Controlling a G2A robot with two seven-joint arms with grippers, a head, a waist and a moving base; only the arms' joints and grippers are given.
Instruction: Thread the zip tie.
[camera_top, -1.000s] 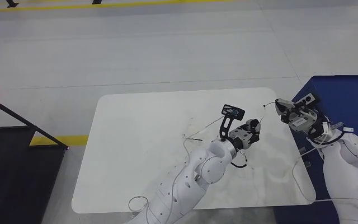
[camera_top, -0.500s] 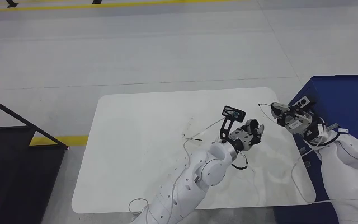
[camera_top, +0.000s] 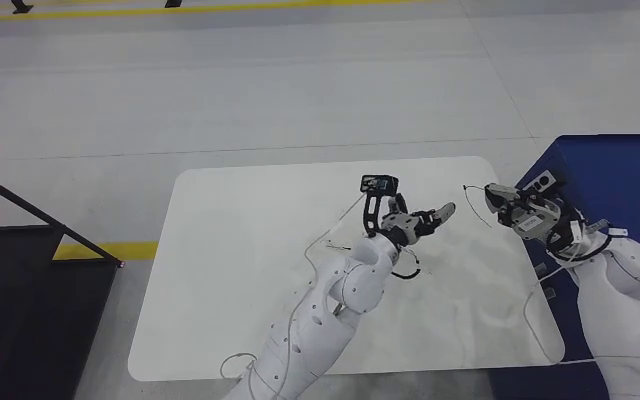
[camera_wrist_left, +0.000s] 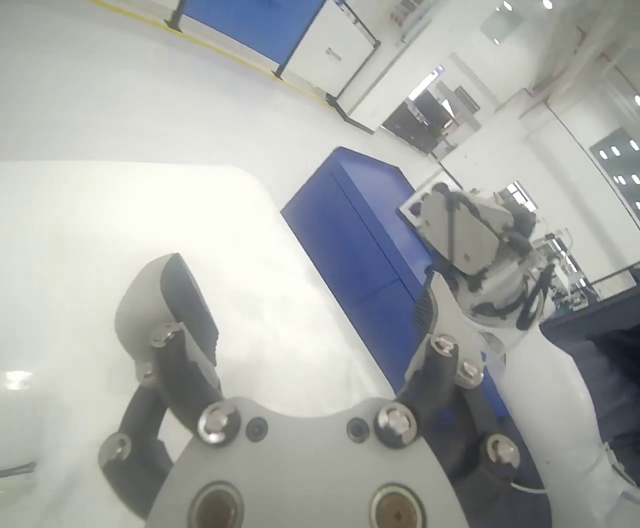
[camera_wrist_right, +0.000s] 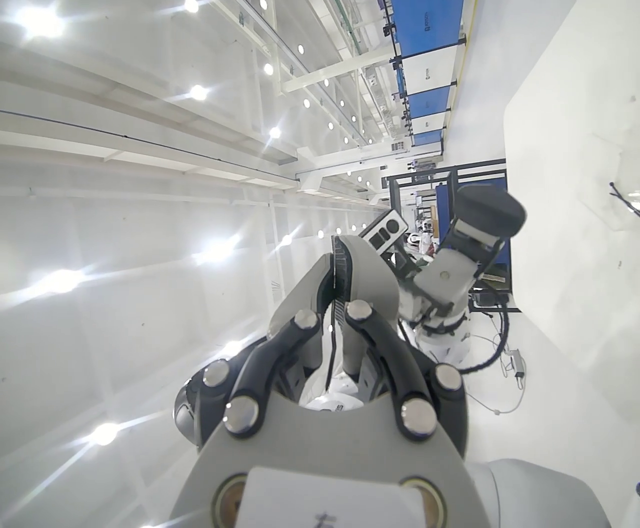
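Overhead: white table (camera_top: 240, 280) (blue block (camera_top: 610, 160) beside); left gripper (camera_wrist_left: 300, 275) spread, right gripper (camera_wrist_right: 336, 270) pinching zip tie (camera_wrist_right: 330, 350).

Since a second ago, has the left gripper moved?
Yes. In the top view the left gripper has shifted toward the far edge of the table.

White table (camera_top: 250, 260); blue cabinet (camera_wrist_left: 350, 235); black zip tie (camera_wrist_right: 330, 350); grey left pincer (camera_wrist_left: 300, 295).

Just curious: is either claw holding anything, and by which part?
Right gripper pinches the zip tie by its strap; left gripper is open, holding nothing.
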